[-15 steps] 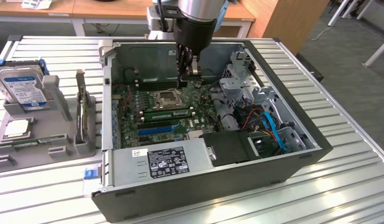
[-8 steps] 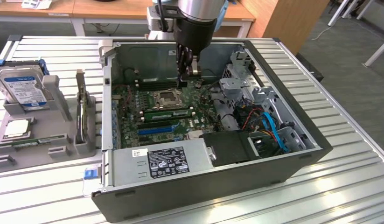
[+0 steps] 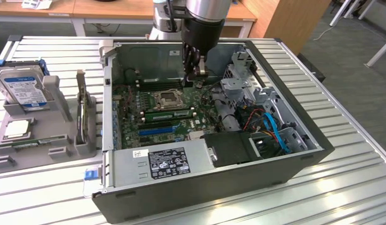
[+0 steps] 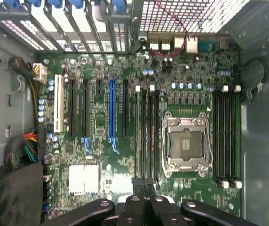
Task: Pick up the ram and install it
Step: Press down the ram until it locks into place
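Note:
A long green ram [image 3: 170, 113] stands on edge in a black slot beside the empty processor socket [image 3: 168, 98] on the motherboard, inside the open computer case [image 3: 305, 136]. My gripper [image 3: 196, 76] hangs shut above the motherboard, over the slot end toward the exterior view's right, with nothing between its fingers. In the wrist view the shut gripper [image 4: 146, 184] sits over the end of the dark memory slots [image 4: 146, 132] next to the socket [image 4: 185, 143]. The fingertips do not touch the ram.
A grey parts tray [image 3: 55, 152] at the exterior view's left holds a blue-labelled hard drive [image 3: 24, 89], a square processor chip [image 3: 18, 127] and a thin green board [image 3: 33, 141]. The case walls, power supply [image 3: 164, 161], drive cage [image 3: 239, 86] and cables [image 3: 271, 129] crowd the motherboard.

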`<state>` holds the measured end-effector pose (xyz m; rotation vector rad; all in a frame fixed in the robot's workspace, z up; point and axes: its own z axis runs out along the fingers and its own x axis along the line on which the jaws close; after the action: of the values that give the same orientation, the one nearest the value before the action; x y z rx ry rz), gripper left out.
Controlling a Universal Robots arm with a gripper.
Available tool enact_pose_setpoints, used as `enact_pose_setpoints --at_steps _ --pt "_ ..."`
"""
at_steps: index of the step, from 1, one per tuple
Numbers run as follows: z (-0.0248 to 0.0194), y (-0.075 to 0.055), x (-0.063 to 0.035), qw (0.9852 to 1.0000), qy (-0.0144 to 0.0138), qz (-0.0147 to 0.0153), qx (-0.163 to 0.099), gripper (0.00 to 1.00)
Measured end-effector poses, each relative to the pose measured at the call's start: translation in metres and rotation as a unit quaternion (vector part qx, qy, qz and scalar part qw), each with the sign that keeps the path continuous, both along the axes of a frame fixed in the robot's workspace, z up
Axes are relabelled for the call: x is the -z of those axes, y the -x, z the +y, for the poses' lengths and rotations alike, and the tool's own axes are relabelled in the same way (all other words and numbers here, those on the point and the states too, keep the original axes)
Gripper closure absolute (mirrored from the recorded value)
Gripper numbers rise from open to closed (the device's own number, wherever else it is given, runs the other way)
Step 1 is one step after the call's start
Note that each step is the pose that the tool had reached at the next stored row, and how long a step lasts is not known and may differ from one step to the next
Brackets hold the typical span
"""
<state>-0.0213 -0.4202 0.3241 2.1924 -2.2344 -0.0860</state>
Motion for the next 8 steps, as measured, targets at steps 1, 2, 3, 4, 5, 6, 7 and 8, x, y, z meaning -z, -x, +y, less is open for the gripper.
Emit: enact_pose_setpoints --at_steps 1,2,3,4,5,6,7,8 --pt "0.0 -0.003 0.0 1.0 0.0 0.0 0.0 0.9" --pt "0.0 -0.006 0.0 1.0 0.0 0.0001 0.0 0.9" --pt "0.0 -0.009 0.0 1.0 0.0 0.0002 0.0 0.9" --pt "0.0 -0.012 0.0 1.0 0.0 0.0002 0.0 0.9" --pt "0.0 -0.015 0.0 1.0 0.0 0.0003 0.0 0.9" --pt "0.0 -0.017 0.0 1.0 0.0001 0.0003 0.0 0.9" --pt "0.0 -0.018 0.0 1.0 0.0 0.0003 0.0 0.9" --pt "0.0 -0.017 0.0 1.0 0.0 0.0003 0.0 0.9"
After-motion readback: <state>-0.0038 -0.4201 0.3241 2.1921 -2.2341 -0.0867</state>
